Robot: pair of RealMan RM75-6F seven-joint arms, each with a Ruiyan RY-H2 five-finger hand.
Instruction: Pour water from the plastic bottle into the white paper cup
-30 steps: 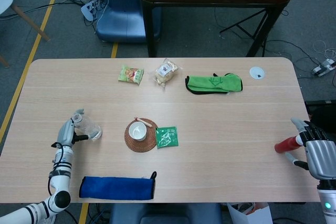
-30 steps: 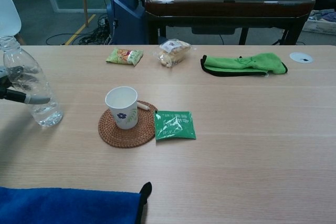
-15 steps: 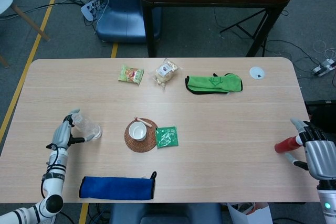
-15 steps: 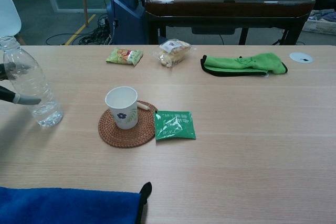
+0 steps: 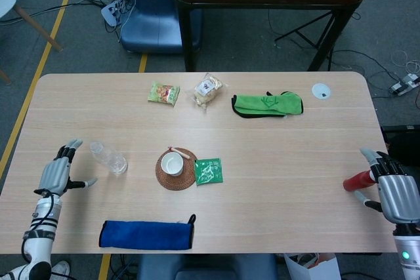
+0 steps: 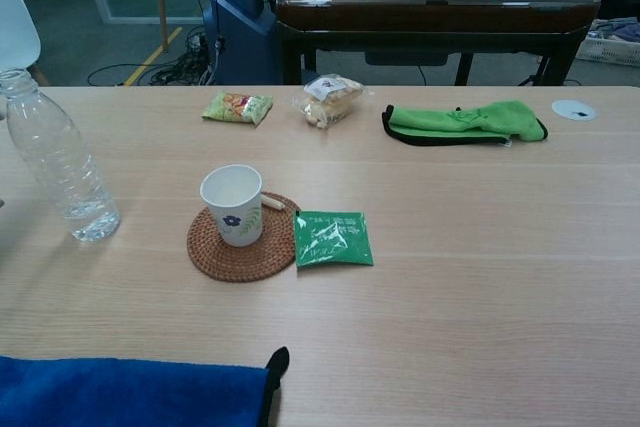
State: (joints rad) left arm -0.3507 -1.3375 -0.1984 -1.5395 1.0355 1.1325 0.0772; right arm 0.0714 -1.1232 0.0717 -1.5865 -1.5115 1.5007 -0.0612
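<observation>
A clear plastic bottle (image 5: 109, 158) (image 6: 58, 160) stands upright and uncapped on the table's left side, with a little water at its bottom. The white paper cup (image 5: 172, 163) (image 6: 233, 205) stands on a round woven coaster (image 5: 176, 176) (image 6: 241, 248) at the table's middle. My left hand (image 5: 57, 174) is open to the left of the bottle, apart from it, and is out of the chest view. My right hand (image 5: 396, 191) is at the table's right edge with its fingers spread; a red object (image 5: 357, 180) lies by them and I cannot tell whether it is held.
A green packet (image 5: 209, 170) (image 6: 333, 238) lies right of the coaster. A blue cloth (image 5: 146, 235) (image 6: 130, 393) lies along the front edge. At the back are two snack bags (image 5: 164, 92) (image 5: 209, 90), a green cloth (image 5: 268, 104) and a white disc (image 5: 321, 91).
My left hand has let go of the bottle and drawn back to the left, out of the chest view. The bottle stays standing. The right hand has barely moved.
</observation>
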